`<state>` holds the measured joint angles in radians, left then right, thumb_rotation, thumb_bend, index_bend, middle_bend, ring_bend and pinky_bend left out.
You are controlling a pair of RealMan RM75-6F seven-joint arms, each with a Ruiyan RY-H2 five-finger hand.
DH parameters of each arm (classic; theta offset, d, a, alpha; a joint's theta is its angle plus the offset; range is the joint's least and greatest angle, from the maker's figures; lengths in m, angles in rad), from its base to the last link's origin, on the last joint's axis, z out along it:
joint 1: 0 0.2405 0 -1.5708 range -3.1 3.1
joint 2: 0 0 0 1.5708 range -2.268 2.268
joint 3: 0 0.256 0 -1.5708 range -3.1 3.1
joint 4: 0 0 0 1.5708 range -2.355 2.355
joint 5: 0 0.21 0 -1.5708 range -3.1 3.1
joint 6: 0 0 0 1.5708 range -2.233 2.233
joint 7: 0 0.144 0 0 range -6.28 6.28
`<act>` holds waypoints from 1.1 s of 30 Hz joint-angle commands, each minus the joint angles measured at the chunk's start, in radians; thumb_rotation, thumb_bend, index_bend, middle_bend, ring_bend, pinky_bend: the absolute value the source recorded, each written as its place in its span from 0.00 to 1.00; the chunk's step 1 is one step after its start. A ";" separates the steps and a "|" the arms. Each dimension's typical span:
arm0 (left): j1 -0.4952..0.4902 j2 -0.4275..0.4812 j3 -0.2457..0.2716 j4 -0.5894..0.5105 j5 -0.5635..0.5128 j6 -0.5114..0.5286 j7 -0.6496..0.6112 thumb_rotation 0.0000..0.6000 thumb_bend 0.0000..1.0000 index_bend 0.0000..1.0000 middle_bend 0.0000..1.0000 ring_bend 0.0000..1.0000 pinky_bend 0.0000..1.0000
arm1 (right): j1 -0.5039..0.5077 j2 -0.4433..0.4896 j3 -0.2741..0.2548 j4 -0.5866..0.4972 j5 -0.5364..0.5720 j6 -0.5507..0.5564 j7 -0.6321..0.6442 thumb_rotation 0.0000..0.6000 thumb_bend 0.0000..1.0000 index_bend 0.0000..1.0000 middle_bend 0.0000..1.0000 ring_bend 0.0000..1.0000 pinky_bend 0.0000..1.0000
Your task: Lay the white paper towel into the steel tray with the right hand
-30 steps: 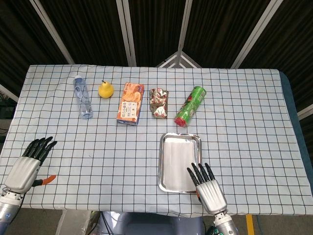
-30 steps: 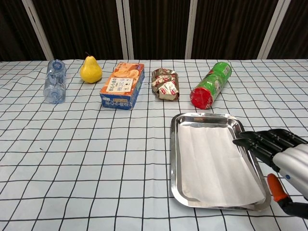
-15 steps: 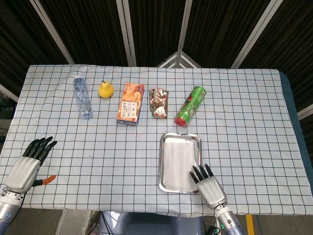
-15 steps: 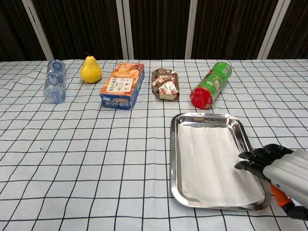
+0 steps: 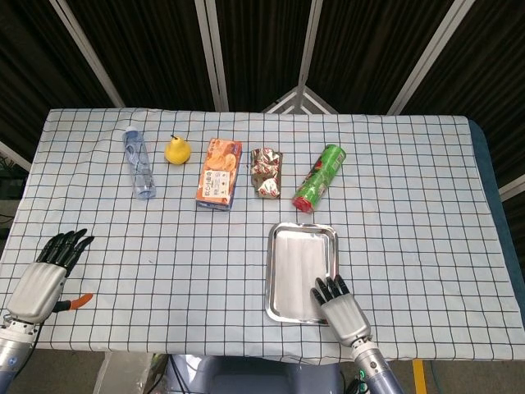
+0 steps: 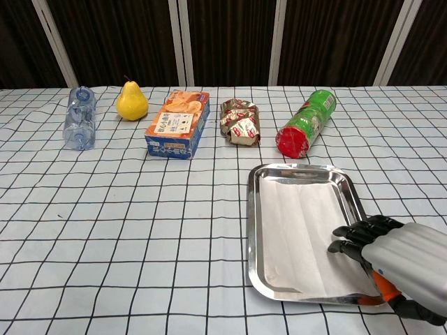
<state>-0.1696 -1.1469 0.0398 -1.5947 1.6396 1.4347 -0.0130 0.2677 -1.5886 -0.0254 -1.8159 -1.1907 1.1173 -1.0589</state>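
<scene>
The white paper towel (image 6: 300,230) (image 5: 298,267) lies flat inside the steel tray (image 6: 254,230) (image 5: 274,238) at the table's front right. My right hand (image 6: 398,260) (image 5: 343,310) is at the tray's near right corner, fingers extended and dark fingertips (image 6: 347,237) over the towel's near right part; it holds nothing. Whether the fingertips touch the towel I cannot tell. My left hand (image 5: 45,275) hovers at the table's near left edge, fingers stretched out and empty; it shows only in the head view.
Along the far side lie a clear bottle (image 6: 78,117), a yellow pear (image 6: 131,102), an orange box (image 6: 178,123), a foil snack bag (image 6: 239,122) and a green can (image 6: 306,123). The table's near edge runs just below both hands.
My right hand has moved down and shifted slightly left, its fingertips now over the tray's near right corner. The towel, tray and left hand have stayed put.
</scene>
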 commanded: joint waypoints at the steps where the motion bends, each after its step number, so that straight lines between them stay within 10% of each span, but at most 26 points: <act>1: 0.000 0.000 0.000 0.000 0.000 0.000 0.000 1.00 0.01 0.00 0.00 0.00 0.00 | 0.004 -0.006 -0.001 0.005 0.004 0.007 0.000 1.00 1.00 0.14 0.07 0.00 0.00; 27: 0.000 0.000 0.000 0.001 0.002 0.001 0.000 1.00 0.01 0.00 0.00 0.00 0.00 | 0.032 0.001 -0.028 -0.026 -0.003 0.092 0.013 1.00 1.00 0.14 0.07 0.00 0.00; 33: 0.000 -0.001 0.000 0.001 0.002 0.002 0.000 1.00 0.01 0.00 0.00 0.00 0.00 | 0.033 0.032 -0.044 -0.079 -0.116 0.125 0.079 1.00 0.83 0.07 0.06 0.00 0.00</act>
<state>-0.1692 -1.1474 0.0393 -1.5941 1.6411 1.4368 -0.0134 0.3001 -1.5715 -0.0611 -1.8721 -1.2660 1.2273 -1.0102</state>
